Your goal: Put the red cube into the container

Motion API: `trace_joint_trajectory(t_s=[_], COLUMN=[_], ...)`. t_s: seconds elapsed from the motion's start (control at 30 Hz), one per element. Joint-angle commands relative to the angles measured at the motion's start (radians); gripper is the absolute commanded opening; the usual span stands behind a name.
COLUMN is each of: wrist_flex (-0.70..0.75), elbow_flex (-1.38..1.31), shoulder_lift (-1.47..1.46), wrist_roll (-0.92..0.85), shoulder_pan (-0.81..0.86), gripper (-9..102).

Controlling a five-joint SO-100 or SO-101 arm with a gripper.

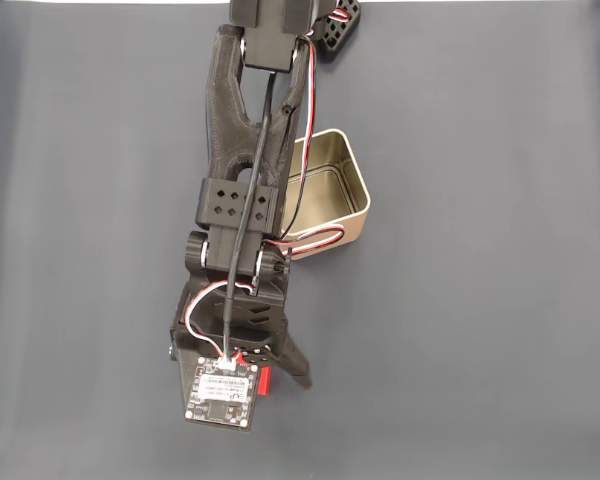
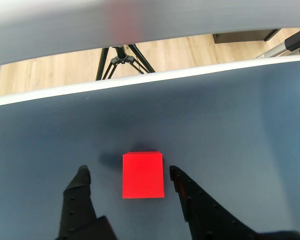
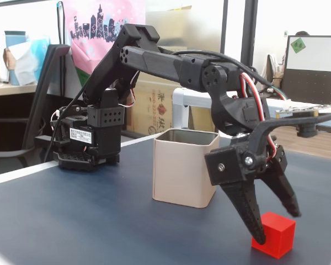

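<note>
In the wrist view, the end effector [image 2: 127, 180] is seen spread apart, its two fingers standing at 9 and 3 o'clock of the red cube [image 2: 143, 175], neither touching it. The cube rests flat on the dark worktop [image 2: 230, 130], with no long axis, one face turned to the camera. Farther off in a fixed view, the container [image 3: 185, 172] stands upright, well apart at 10 o'clock.

Red cube [image 2: 143, 175] on the table [image 2: 230, 125] between the parted fingers [image 2: 80, 182], container [image 3: 184, 167] well behind.
</note>
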Motion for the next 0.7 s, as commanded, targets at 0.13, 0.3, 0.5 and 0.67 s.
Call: trace_joint_trajectory(t_s=[0.13,0.3,0.5,0.67], wrist_flex=[0.003,0.038,0.040,0.051], elbow_flex=[-0.048,-0.035,0.025,0.112], shoulder_lift=[0.025,0.043,0.163,0.360], wrist_roll=[-0.021,-0.038,-0.034,-0.061], shoulder_pan=[-0.008,-0.009,-0.009,-0.009], gripper=[12,0,0,0])
